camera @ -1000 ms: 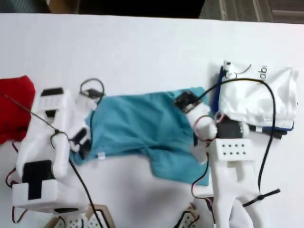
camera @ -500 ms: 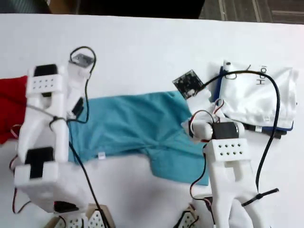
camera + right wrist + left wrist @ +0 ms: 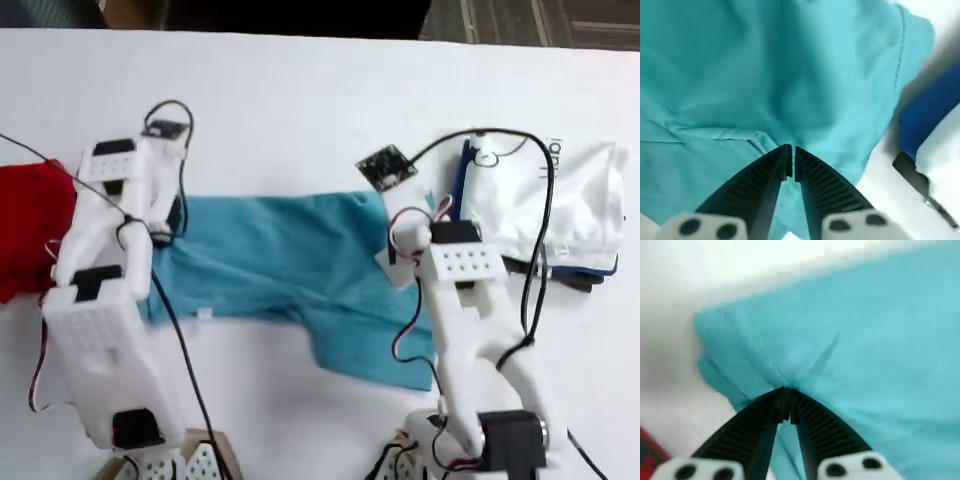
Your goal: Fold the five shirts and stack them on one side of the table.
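**Both claws pinched on the teal shirt at mid-table**

The left claw [image 3: 786, 409] was pressed together, its black ribbed jaws meeting at the tips on a tuck of the crumpled teal cotton shirt [image 3: 290, 265]. Creases in the cloth ran out from that pinch. Seen from the high view, this claw [image 3: 168, 222] sat at the shirt's 9 o'clock edge.

The right claw [image 3: 790, 161] was likewise closed to a narrow slit, nipping the teal cloth beside a stitched hem. In the high view it [image 3: 398, 258] gripped the shirt's 3 o'clock edge. The shirt therefore lay stretched between the two claws across the middle of the white table [image 3: 300, 110]. One loose flap hung off toward 5 o'clock.

Beyond the left claw, at the table's 9 o'clock side, lay a bunched red shirt [image 3: 30, 225], just beside the left arm. Beyond the right claw, at 3 o'clock, a white folded shirt [image 3: 560, 215] rested on top of a blue folded garment [image 3: 464, 172]. That pile lay near the teal shirt's edge; I could not tell whether they touched.
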{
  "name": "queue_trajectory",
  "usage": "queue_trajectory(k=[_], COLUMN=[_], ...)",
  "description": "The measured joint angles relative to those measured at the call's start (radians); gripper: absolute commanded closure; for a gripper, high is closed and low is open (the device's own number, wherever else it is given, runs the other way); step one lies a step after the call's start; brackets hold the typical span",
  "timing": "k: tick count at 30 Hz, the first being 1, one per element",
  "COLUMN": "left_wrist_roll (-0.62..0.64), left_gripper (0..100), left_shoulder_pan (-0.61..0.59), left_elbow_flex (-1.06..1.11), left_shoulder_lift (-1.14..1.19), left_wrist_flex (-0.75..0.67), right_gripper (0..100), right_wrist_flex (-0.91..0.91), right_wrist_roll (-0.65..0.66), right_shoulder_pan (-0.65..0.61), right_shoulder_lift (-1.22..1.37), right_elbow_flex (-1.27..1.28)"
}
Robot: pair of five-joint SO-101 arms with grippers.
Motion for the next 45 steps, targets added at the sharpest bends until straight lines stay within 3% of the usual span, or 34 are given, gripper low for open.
queue_trajectory(k=[7,14,17,24,31,39,45], left_wrist_roll=[0.006,0.006,0.006,0.006,0.008,0.008,0.008], left_gripper=[97,97,97,97,97,97,97], left_shoulder_pan=[0.0,-0.006,-0.008,0.049,0.055,0.057,0.057], left_elbow_flex=[-0.213,-0.462,-0.502,-0.427,-0.414,-0.414,-0.414], left_shoulder_lift=[0.098,0.109,0.107,0.166,0.247,0.272,0.272], left_wrist_flex=[0.138,0.399,0.427,0.377,0.269,0.262,0.262], right_gripper=[97.8,97.8,97.8,97.8,97.8,97.8,97.8], right_wrist_flex=[0.002,0.005,-0.02,-0.044,0.124,0.43,0.364], right_wrist_roll=[-0.002,-0.005,-0.005,-0.005,0.066,0.262,0.278], right_shoulder_pan=[-0.029,-0.193,-0.232,-0.23,-0.252,-0.265,-0.227], right_shoulder_lift=[0.057,0.086,0.13,0.301,0.325,0.173,0.043], right_elbow_flex=[-0.1,-0.103,-0.103,-0.104,-0.117,-0.117,-0.117])
